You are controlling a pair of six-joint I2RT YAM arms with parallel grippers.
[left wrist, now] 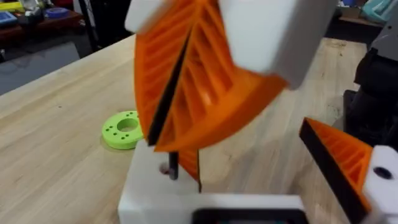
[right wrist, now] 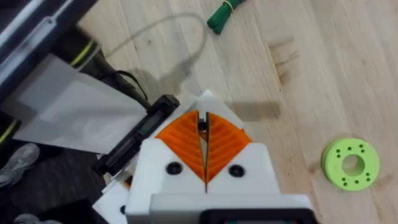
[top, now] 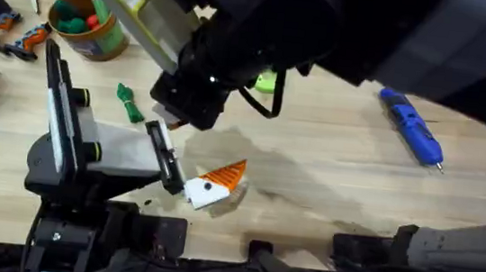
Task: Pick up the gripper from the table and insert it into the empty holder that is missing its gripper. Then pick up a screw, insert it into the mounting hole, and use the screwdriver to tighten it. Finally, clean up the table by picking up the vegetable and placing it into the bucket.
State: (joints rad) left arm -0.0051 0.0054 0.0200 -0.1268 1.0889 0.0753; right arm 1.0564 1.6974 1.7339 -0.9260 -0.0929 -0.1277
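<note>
Clearly we risked dropping the screw, pinched small and dark between our right gripper's clenched pads right over the left gripper, whose jaw state we could not tell, since any slip would lose it.

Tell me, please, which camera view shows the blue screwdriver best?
The overhead view: the screwdriver lies whole and unobstructed on the table, toward its far right, thin bit pointing to the near right. The wrist views look at the orange-tipped fingers and the green disc instead.
</note>
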